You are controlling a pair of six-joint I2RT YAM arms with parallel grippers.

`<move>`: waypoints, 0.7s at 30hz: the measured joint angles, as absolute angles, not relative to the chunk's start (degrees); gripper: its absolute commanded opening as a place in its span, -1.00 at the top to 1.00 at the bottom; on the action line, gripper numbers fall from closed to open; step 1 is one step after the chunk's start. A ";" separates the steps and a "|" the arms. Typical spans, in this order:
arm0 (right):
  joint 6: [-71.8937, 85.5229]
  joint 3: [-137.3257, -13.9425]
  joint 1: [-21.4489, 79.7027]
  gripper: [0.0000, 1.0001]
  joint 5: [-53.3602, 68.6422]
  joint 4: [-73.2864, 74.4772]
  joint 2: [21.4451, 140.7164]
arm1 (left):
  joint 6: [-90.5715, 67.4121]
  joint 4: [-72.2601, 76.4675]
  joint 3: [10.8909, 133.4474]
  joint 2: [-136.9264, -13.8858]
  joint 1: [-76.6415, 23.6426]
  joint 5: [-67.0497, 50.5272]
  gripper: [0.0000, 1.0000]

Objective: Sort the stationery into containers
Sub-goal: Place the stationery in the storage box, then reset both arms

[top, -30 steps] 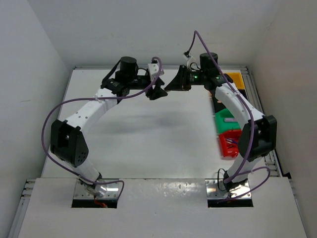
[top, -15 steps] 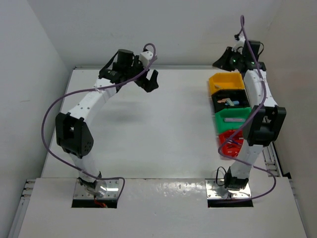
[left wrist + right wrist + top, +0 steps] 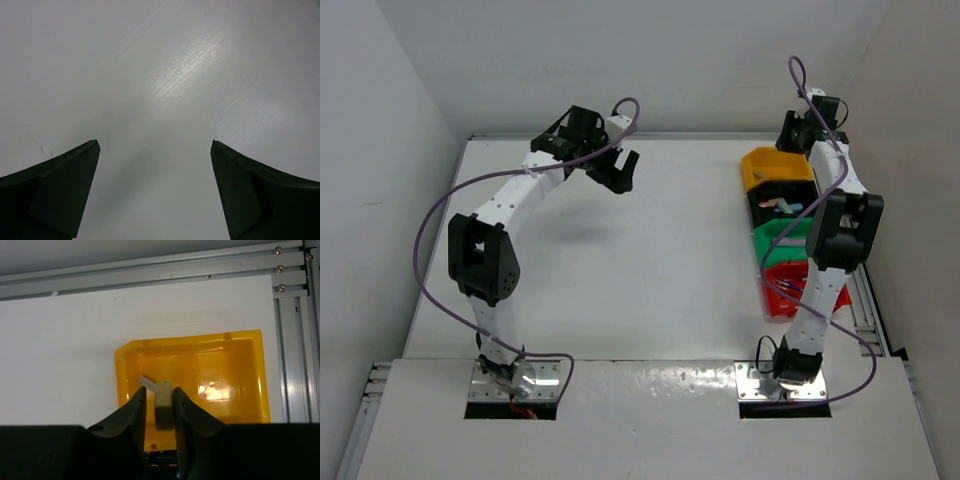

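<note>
Bins in a row along the right edge: red bin [image 3: 776, 292] nearest, then green bin [image 3: 772, 240], black bin [image 3: 758, 211] with small pieces inside, yellow bin [image 3: 766, 166] farthest; left claw [image 3: 617, 170] spread wide above table [image 3: 650, 260]; right claw [image 3: 159, 390] at far end, clamped on pale stub [image 3: 163, 412] over yellow bin.

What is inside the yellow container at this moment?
In the yellow container a small pale piece lies on the uncovered floor. The right gripper, shut on a pale stationery piece, covers its near part, so anything there is hidden.
</note>
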State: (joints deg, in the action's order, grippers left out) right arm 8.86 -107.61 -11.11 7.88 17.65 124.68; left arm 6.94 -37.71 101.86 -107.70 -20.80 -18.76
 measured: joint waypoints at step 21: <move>9.82 -90.48 -11.14 -0.63 20.80 34.00 95.46 | -2.24 -38.89 102.50 -108.25 -7.07 -10.20 -1.00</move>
State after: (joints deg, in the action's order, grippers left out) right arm 9.82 -90.48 -11.14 20.80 34.00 95.46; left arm -2.24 -38.89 102.50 -108.25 -7.07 -10.20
